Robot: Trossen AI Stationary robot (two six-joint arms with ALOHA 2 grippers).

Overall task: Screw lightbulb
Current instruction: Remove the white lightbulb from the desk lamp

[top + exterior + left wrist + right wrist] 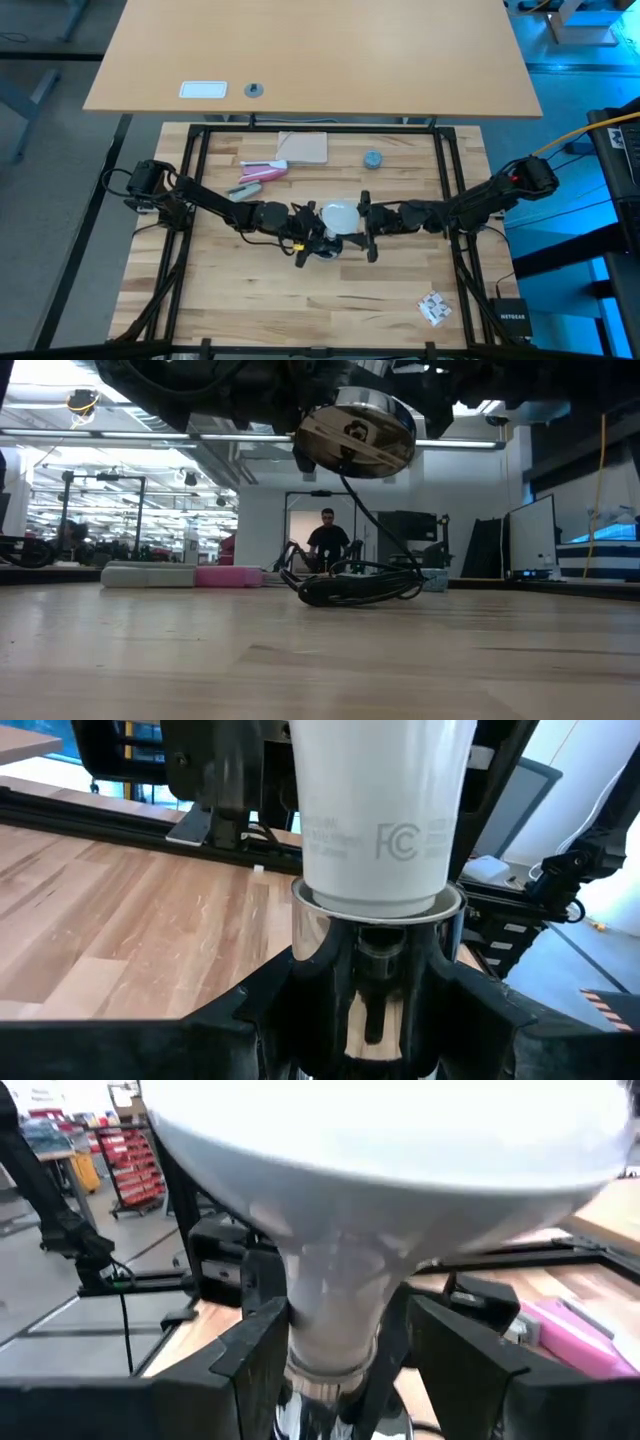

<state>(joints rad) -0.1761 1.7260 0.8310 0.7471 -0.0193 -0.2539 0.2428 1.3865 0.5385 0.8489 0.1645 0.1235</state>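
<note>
lightbulb [338, 213] in socket [358, 430] — left tool gripping socket, right tool open around bulb

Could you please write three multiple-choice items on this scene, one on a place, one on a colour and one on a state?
1. Where is the lightbulb?
A. Lying beside the pink object
B. Held up between the two end effectors at mid-table
C. On the far desk

2. What colour is the lightbulb's globe?
A. White
B. Blue
C. Pink

3. How does the lightbulb sit against the socket?
A. Lying apart from it on the wood
B. Its narrow end is down in the socket's rim
C. Globe-first in it

Key: 1 B, the high view shows it between the left end effector and the right end effector; 2 A, both wrist views show white; 3 B, the left wrist view shows it in the silvery rim.
</note>
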